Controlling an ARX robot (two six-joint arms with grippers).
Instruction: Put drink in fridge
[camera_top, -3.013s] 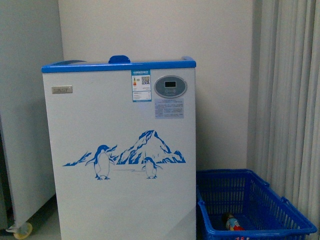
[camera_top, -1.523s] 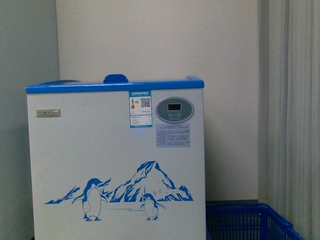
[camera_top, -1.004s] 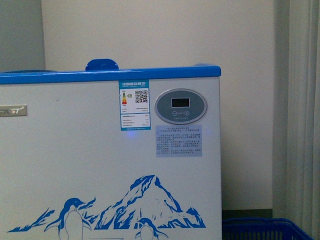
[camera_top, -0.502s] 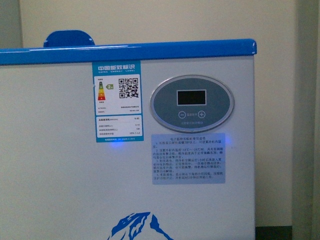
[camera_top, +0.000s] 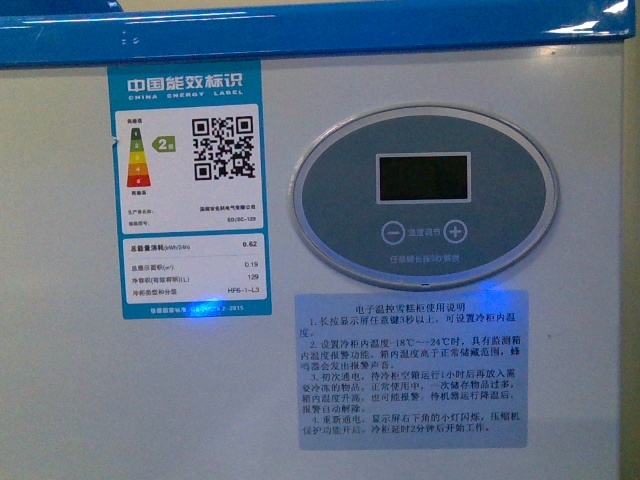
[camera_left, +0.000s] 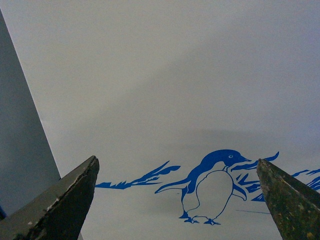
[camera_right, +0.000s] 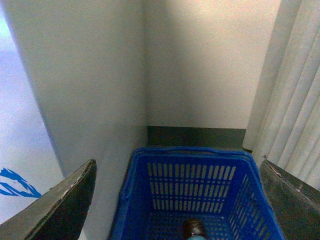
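Filling the whole front view, the fridge (camera_top: 60, 400) looks far bigger than a moment ago: smooth white front, blue rim (camera_top: 320, 30) along the top edge, grey oval panel (camera_top: 424, 208) at centre right. Left gripper (camera_left: 176, 161) and right gripper (camera_right: 177, 162) both spread wide, holding nothing. Seen from the right wrist, a blue basket (camera_right: 200, 172) with slotted plastic walls holds the drink (camera_right: 194, 229).
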